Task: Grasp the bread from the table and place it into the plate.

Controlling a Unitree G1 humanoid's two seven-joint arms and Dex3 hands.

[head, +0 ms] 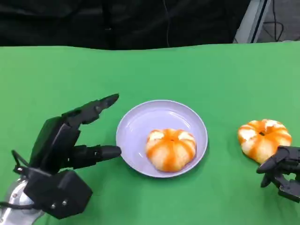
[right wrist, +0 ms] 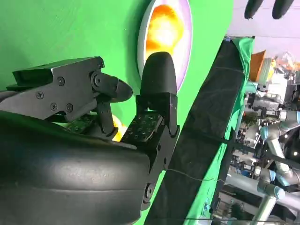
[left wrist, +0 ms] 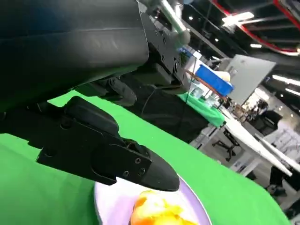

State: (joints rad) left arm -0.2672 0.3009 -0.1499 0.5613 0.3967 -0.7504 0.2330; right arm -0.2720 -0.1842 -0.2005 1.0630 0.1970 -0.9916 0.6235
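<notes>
A lavender plate (head: 136, 123) sits mid-table with an orange-striped bread roll (head: 171, 149) in it. A second bread roll (head: 264, 138) lies on the green cloth to the right. My right hand (head: 283, 174) is at that roll's near edge, fingers apart, tips at or just touching it, holding nothing. My left hand (head: 70, 145) hovers spread beside the plate's left rim, holding nothing. In the left wrist view its fingers (left wrist: 122, 159) reach over the plate (left wrist: 194, 201) and the roll (left wrist: 157, 211). The right wrist view shows my right hand (right wrist: 93, 140), a sliver of roll (right wrist: 117, 132) between its fingers, and beyond it the plate (right wrist: 186, 42).
The green cloth (head: 211, 75) covers the whole table, and its far edge meets a dark backdrop. Open cloth lies behind the plate and between the plate and the right roll.
</notes>
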